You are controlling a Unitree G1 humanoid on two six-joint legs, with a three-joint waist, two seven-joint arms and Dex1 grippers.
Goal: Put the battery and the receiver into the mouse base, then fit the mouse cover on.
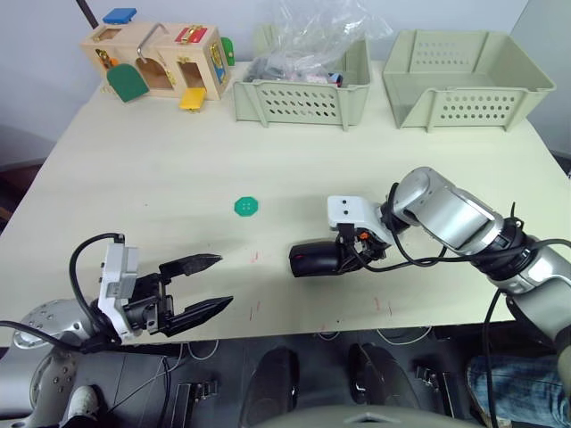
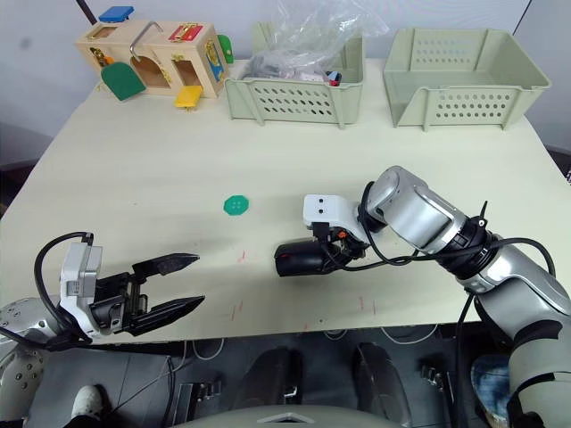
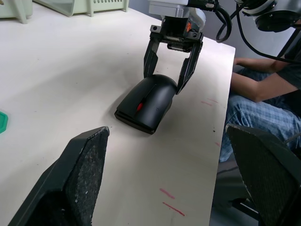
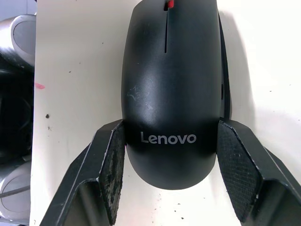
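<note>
The mouse cover [image 4: 170,89] sits on the mouse base [image 3: 133,118], so the mouse lies assembled on the table [image 1: 178,160], near its front edge and right of the green disc [image 1: 247,207]. The right gripper [image 4: 169,176] straddles the mouse's rear, its fingers [image 4: 110,169] pinching the sides. The left gripper [image 1: 203,283] hovers spread apart at the near left, well apart from the mouse.

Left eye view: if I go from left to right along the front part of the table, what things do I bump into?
Left end effector → green disc → mouse, with the right end effector around its back end.
</note>
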